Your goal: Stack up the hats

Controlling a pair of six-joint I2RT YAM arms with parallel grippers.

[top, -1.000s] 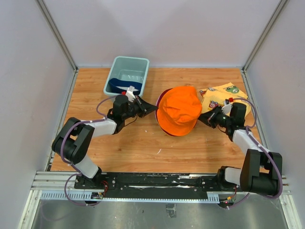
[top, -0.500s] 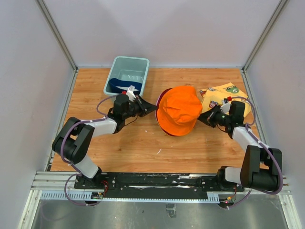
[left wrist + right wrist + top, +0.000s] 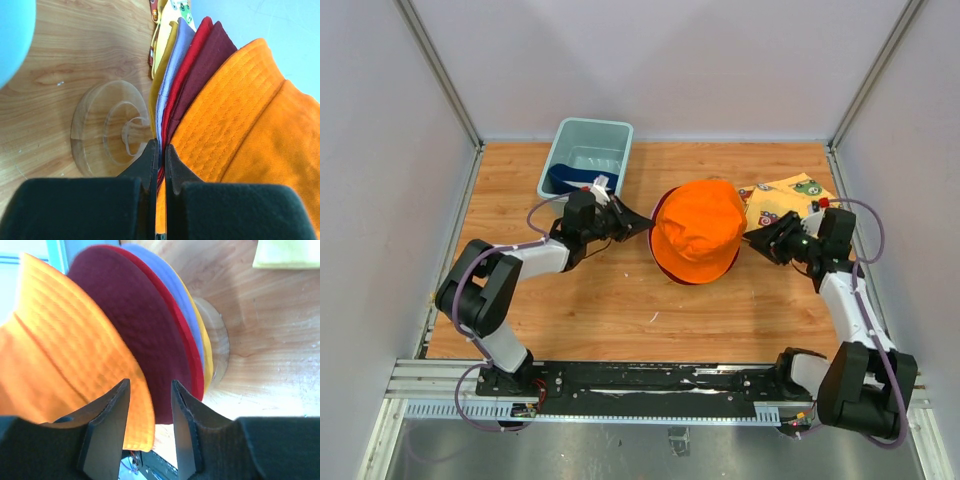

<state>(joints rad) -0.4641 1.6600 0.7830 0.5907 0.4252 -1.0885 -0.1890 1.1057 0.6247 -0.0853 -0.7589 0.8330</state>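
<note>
Backing off, the right pincer (image 3: 762, 242) has released the topmost orange fabric bucket hat (image 3: 698, 230), mid-table. Left pincer (image 3: 160, 147) grips the stacked brims (image 3: 172, 95); withdrawing while clenched could drag them off the round-based stand (image 3: 100, 130).

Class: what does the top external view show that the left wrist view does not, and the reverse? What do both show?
Top view only: the right gripper and a navy hat in the teal tub. Left wrist only: the stand's round base and the yellow hat. Both: the orange hat, and the left gripper shut on hat brims.
</note>
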